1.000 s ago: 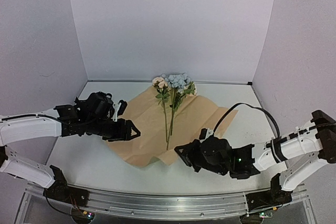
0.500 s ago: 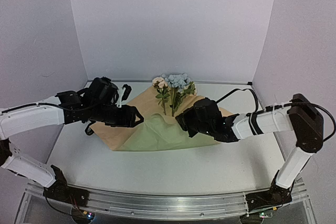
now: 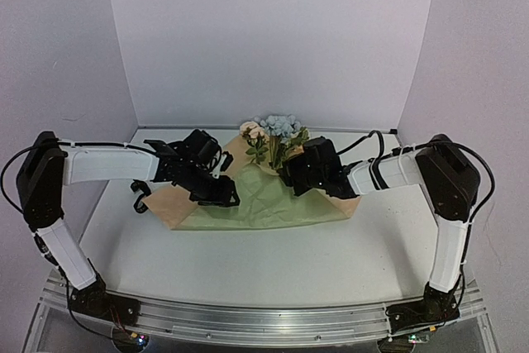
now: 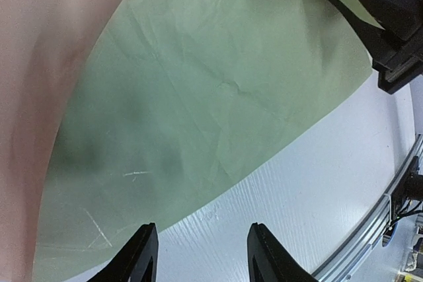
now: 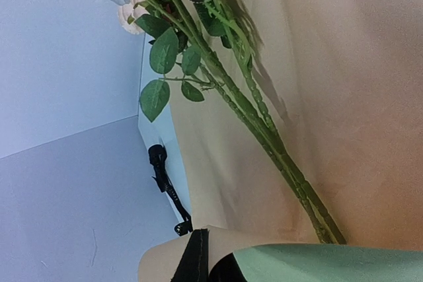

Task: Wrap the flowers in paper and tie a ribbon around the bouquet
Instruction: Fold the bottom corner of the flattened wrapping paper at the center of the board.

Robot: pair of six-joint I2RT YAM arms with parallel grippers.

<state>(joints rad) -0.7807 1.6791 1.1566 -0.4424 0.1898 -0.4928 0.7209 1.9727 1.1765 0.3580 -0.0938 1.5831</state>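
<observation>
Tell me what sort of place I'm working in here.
Probably a lab robot workcell: plain pale walls box in a white table, a metal rail runs along its near edge, and the paper and the flowers lie on it.

Around the work you have a white surface, boxed in by pale walls.

Your surface (image 3: 273, 266) is matte white and flat, and the left wrist view shows a faint ribbed grain in it. Three plain, pale lilac walls close it in. The back wall (image 3: 273, 39) meets it along a thin dark seam, while the left wall (image 3: 58, 55), which carries a faint scuff, and the right wall (image 3: 483, 55) angle out towards you. Along the near edge runs a silver metal rail (image 3: 264, 320) — grooved lengthwise, with small coloured lights (image 3: 139, 339) glowing just below it near each end.
</observation>
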